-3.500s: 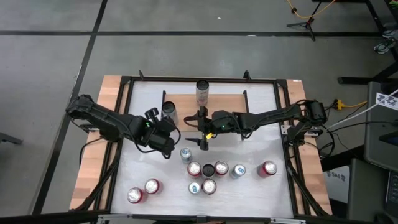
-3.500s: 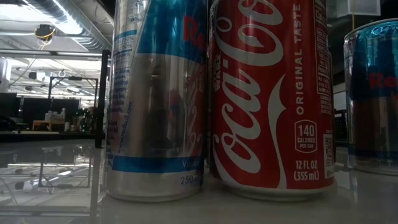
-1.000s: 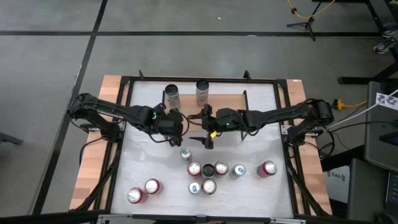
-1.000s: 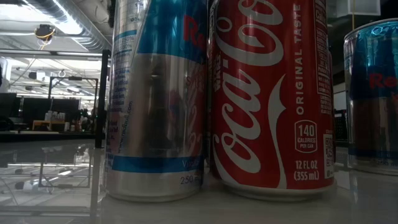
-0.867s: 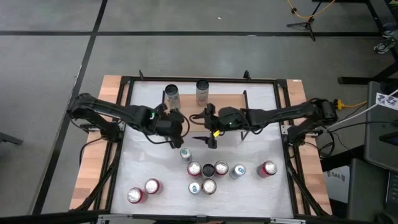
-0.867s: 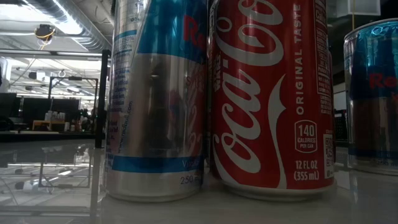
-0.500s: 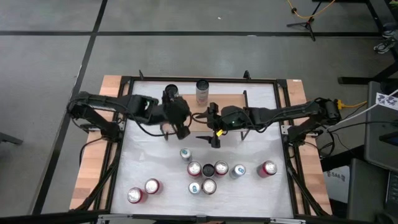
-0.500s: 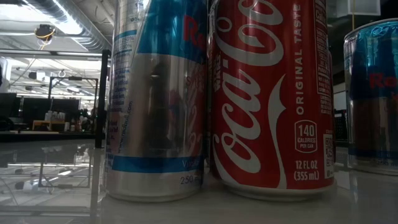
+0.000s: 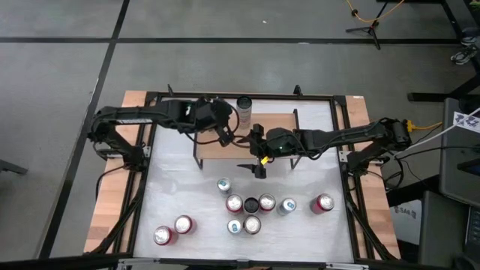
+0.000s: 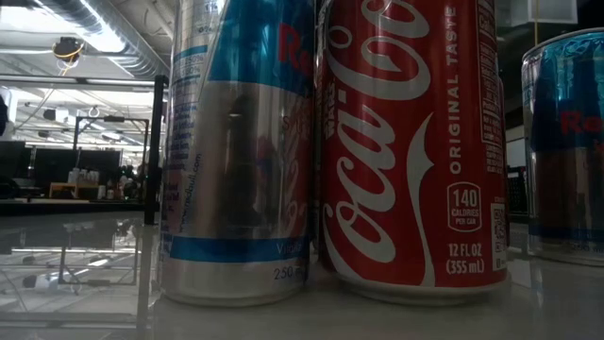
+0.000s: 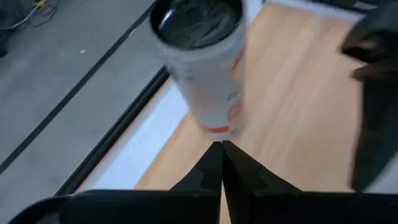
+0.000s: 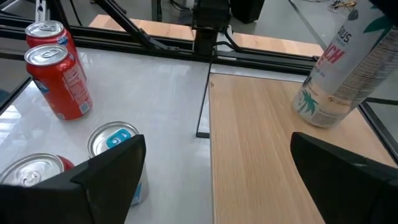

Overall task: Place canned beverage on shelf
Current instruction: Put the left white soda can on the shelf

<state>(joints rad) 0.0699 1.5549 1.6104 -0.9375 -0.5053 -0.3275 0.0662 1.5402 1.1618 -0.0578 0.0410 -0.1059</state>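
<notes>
The shelf (image 9: 274, 122), a light wood plank on thin black legs, stands at the table's far middle. A tall white can (image 9: 244, 107) stands upright on its base at the plank's far edge; the wrist views show the can (image 11: 205, 68) (image 12: 336, 74) too. My left gripper (image 9: 225, 135) hovers shut over the shelf's left part, pointing down at a slant toward this can and short of it (image 11: 222, 162). My left arm covers the shelf's far left corner. My right gripper (image 9: 255, 152) hangs open over the plank's near edge (image 12: 227, 180), with nothing between its fingers.
Several red and silver-blue cans stand upright on the white table in front of the shelf (image 9: 250, 204); two more stand at the near left (image 9: 172, 229). A silver-blue can (image 10: 236, 151) and a red cola can (image 10: 411, 142) fill the low view.
My left gripper, shut throughout, has risen and swung from the shelf's near left side toward the table's far edge and right. It now hangs over the shelf's left part, turned toward the white can. My right gripper has stayed open and moved a little to the right.
</notes>
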